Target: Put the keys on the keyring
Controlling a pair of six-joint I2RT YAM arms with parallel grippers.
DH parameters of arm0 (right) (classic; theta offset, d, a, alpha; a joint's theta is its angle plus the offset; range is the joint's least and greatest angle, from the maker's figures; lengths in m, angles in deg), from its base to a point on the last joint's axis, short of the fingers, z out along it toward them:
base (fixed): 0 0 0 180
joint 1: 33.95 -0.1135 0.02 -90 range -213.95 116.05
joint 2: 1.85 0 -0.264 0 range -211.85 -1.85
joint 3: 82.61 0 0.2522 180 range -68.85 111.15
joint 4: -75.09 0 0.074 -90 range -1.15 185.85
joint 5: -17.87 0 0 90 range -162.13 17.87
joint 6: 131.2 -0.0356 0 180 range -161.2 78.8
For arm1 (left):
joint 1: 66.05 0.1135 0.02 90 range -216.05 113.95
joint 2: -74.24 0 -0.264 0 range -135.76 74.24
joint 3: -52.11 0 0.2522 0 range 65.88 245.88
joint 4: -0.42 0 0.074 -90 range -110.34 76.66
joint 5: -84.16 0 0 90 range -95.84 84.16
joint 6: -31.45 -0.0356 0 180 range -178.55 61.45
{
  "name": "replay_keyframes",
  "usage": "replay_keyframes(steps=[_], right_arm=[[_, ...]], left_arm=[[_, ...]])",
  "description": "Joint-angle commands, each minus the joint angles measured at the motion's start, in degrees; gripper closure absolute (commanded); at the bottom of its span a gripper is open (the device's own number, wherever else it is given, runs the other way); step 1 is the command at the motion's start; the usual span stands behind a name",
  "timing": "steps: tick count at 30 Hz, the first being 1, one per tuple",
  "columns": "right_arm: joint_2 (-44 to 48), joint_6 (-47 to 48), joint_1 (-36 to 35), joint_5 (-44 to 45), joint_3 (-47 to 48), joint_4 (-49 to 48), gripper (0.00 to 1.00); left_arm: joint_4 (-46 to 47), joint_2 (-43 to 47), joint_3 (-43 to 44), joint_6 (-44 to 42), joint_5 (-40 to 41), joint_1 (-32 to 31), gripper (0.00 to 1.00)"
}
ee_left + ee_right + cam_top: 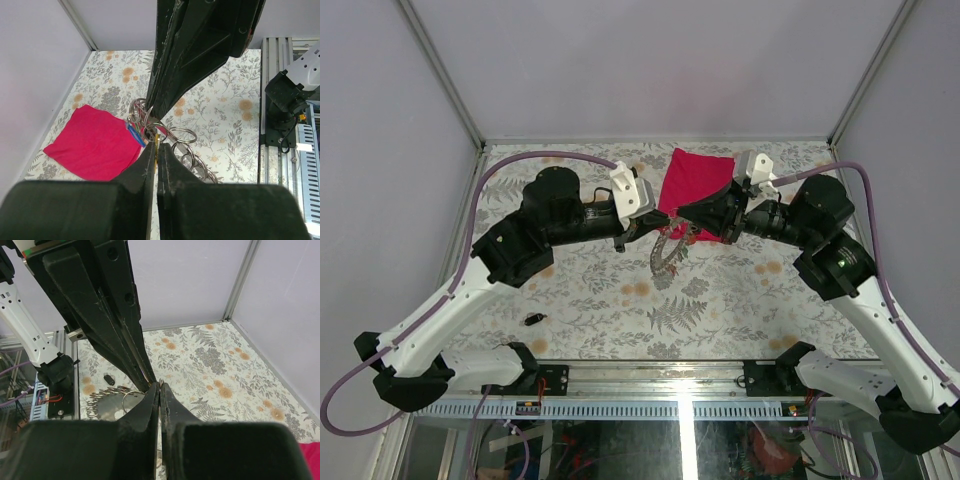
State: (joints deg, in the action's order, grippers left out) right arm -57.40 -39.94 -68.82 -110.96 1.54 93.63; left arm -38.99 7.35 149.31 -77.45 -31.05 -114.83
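The keyring (665, 258) hangs above the table's centre, a bunch of grey metal loops (182, 135) on a flat grey band (100, 405). My right gripper (159, 385) is shut on one thin loop at its top. My left gripper (157, 145) meets it tip to tip, shut on a thin yellow-orange key (158, 137) right by the loops. Blue and green keys (134, 134) hang on the bunch beside it. A black key (532, 319) lies alone on the table at the near left, also visible in the right wrist view (108, 379).
A red folded cloth (695, 180) lies behind the grippers on the floral table (720, 310). Frame posts and grey walls close the back and sides. The arm bases and a cable rail (650, 408) run along the near edge.
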Motion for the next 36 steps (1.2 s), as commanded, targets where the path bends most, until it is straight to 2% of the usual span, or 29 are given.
replay_keyframes(steps=[1, 13, 27, 29, 34, 36], right_arm=[[2.5, -1.2, -0.2, 0.6, 0.4, -7.4, 1.00], [4.5, -5.3, -0.2, -1.2, -1.9, -14.8, 1.00], [5.6, -7.1, -0.2, 0.1, -4.1, -18.8, 1.00], [5.5, -7.1, -0.2, 0.1, -4.2, -18.6, 1.00], [5.3, -5.4, -0.2, 1.5, -3.6, -15.7, 1.00], [5.1, -4.2, -0.2, 2.1, -3.3, -14.6, 1.00]], left_arm=[[3.5, 0.0, 0.8, 0.3, -1.1, -0.2, 1.00], [2.5, -1.0, 1.2, -0.2, -1.7, -0.2, 1.00], [1.0, -2.6, 3.0, -0.9, -5.1, -0.3, 1.00], [1.1, -2.5, 3.0, -0.9, -4.5, -0.2, 0.96], [2.0, -0.8, 2.7, -0.7, -0.8, -0.2, 0.70], [2.8, -0.1, 2.4, -0.4, 0.7, -0.2, 0.66]])
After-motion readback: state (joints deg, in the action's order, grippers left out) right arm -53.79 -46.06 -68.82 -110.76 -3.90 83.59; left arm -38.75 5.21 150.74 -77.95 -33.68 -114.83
